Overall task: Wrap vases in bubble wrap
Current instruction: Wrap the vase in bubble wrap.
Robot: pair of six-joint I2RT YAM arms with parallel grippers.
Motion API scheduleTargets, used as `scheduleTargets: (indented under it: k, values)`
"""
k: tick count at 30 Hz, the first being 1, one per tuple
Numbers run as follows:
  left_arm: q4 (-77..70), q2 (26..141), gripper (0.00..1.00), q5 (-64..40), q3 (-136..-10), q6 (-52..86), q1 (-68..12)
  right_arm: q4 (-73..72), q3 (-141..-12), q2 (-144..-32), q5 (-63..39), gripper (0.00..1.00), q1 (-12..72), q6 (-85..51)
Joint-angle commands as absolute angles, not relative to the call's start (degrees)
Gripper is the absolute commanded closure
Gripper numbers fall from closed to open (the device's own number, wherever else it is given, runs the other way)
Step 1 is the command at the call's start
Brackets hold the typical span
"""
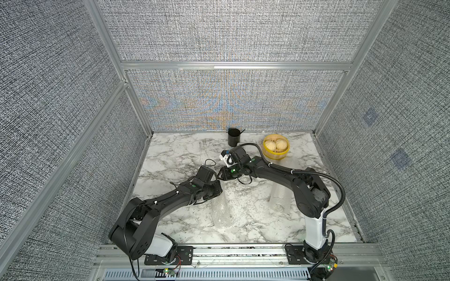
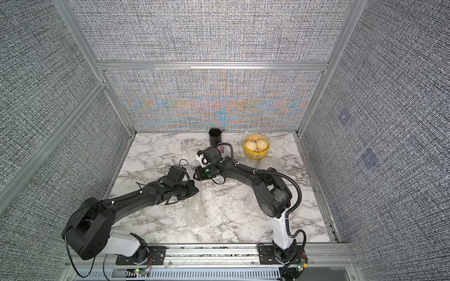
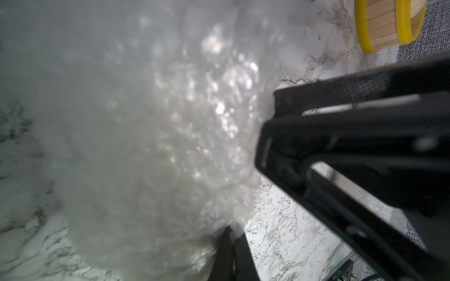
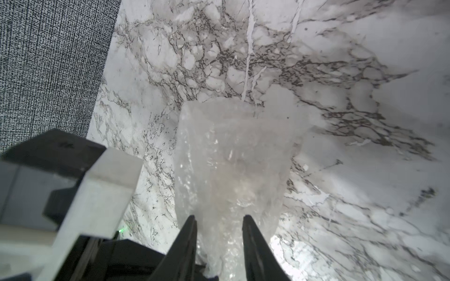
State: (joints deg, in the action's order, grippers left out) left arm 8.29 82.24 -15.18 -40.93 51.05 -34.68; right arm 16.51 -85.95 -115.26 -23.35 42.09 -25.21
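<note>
Well, nearest my base the bubble wrap [image 1: 222,211] rests wide end down on the table [image 1: 185,150]. Its long axis climbs away to my left gripper [image 3: 231,233], pinched together on its far end. Just beyond is my right gripper [image 4: 219,217], jaws apart astride it. I can make out no vase inside.

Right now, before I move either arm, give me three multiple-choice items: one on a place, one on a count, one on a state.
1. Where does the black cup stand? A. at the table's back edge B. at its front edge C. atop an arm
2. How many buns lie in the yellow steamer basket? A. one B. two C. four
3. How is the left gripper? A. wide open B. shut on the bubble wrap C. holding the cup
1 A, it stands at the far edge; 2 B, two pale buns sit side by side; 3 B, it is closed on the wrap.
</note>
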Motion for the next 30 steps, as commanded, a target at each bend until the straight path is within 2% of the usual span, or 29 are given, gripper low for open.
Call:
scheduleTargets:
  k: [1, 4, 10, 15, 20, 21, 26, 30]
  values:
    - [14.67, 82.43, 1.00, -13.70, -40.43, 50.45, -34.55, 17.90, -88.15, -117.20, -23.37, 0.64, 42.29, -24.09]
    - [14.47, 82.02, 1.00, -13.62, -40.33, 50.62, -34.60, 18.36, -89.27, -119.28, -22.73, 0.66, 42.19, -23.78]
    - [15.26, 81.04, 1.00, -13.72, -40.51, 50.54, -34.61, 17.27, -88.10, -119.42, -21.85, 0.87, 42.33, -23.84]
    - [14.76, 79.93, 0.97, -13.71, -39.91, 51.19, -34.57, 16.37, -86.25, -118.48, -20.85, 1.00, 42.28, -24.17]
    - [15.55, 79.27, 0.95, -14.70, -40.75, 50.72, -34.56, 15.54, -85.37, -118.39, -20.22, 1.00, 42.40, -24.55]
    - [15.60, 78.86, 0.93, -14.97, -40.94, 50.63, -34.60, 15.18, -84.98, -118.30, -20.15, 1.00, 42.48, -24.74]
    - [16.95, 74.85, 0.63, -16.08, -41.98, 51.31, -34.46, 14.09, -83.41, -117.58, -18.94, 1.00, 42.98, -25.47]
    - [19.47, 69.41, 0.52, -15.10, -41.31, 53.15, -33.83, 14.17, -82.72, -117.30, -18.38, 1.00, 43.14, -25.44]
